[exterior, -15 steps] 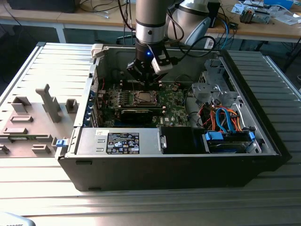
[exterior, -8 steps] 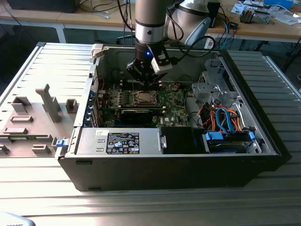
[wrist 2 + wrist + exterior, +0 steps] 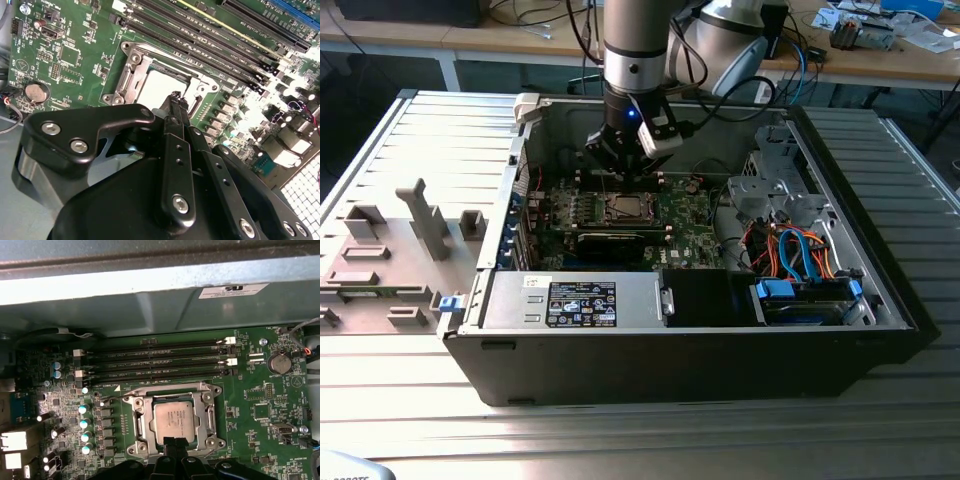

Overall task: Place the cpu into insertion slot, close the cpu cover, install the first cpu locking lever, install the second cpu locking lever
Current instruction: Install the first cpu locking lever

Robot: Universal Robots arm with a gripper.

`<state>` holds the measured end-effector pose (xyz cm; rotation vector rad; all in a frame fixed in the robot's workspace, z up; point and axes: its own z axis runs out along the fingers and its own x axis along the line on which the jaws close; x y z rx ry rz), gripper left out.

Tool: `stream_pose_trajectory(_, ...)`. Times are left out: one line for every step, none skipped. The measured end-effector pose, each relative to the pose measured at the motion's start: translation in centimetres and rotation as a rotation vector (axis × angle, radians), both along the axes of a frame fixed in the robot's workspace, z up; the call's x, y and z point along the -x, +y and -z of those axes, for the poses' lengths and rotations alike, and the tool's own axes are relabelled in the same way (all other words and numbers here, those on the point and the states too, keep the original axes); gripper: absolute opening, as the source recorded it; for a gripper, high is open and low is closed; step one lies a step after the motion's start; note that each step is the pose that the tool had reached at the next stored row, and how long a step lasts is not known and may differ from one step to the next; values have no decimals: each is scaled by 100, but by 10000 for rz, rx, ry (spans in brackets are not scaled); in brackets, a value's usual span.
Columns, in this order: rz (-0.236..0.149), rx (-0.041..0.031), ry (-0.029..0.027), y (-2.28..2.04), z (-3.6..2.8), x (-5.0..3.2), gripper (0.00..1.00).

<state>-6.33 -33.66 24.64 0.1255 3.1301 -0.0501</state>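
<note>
In the exterior view we see the arm reaching down into an open computer case [image 3: 880, 300] that lies on a ribbed tabletop [image 3: 410, 400], with the end effector [image 3: 623, 165] poised just above the green motherboard [image 3: 690, 225]. From this distance the insertion slot [image 3: 625, 208] reads as a small silvery square directly under the tool, and a grey fixture block [image 3: 425, 215] sits on the tabletop to the exterior view's left of the case.

The first wrist view gives us what the exterior view cannot: the cpu [image 3: 173, 421] lies flat in the insertion slot [image 3: 214, 442], and the cpu cover [image 3: 172, 399] frames it as a silvery plate lying down around the chip. Long black memory slots [image 3: 155, 360] run alongside, and a coin battery [image 3: 279, 363] sits off to one side.

In the second wrist view we look past the end effector [image 3: 176, 100]: its fingers [image 3: 172, 107] come together into a narrow tip with no gap we can make out and nothing held between them. That tip overlaps the cpu [image 3: 157, 87] near one edge; we cannot tell whether it touches.
</note>
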Motion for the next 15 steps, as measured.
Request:
stream_pose_trajectory(-1, 0, 0, 0, 0, 24, 11)
stream_pose_trajectory(-1, 0, 0, 0, 0, 25, 11)
stream_pose_trajectory(0, 1, 0, 0, 0, 27, 11)
stream_pose_trajectory(0, 1, 0, 0, 0, 29, 11)
stream_pose_trajectory(0, 1, 0, 0, 0, 31, 11)
stream_pose_trajectory(0, 1, 0, 0, 0, 32, 11)
stream_pose_trajectory(-1, 1, 0, 0, 0, 34, 11)
stream_pose_trajectory(-1, 1, 0, 0, 0, 35, 11)
stream_pose_trajectory(0, 1, 0, 0, 0, 40, 11)
stream_pose_trajectory(0, 0, 0, 0, 0, 47, 11)
stream_pose_trajectory(-1, 1, 0, 0, 0, 48, 11)
stream_pose_trajectory(0, 1, 0, 0, 0, 49, 11)
stream_pose_trajectory(0, 1, 0, 0, 0, 54, 11)
stream_pose_trajectory(0, 0, 0, 0, 0, 59, 11)
stream_pose_trajectory(0, 0, -1, 0, 0, 63, 11)
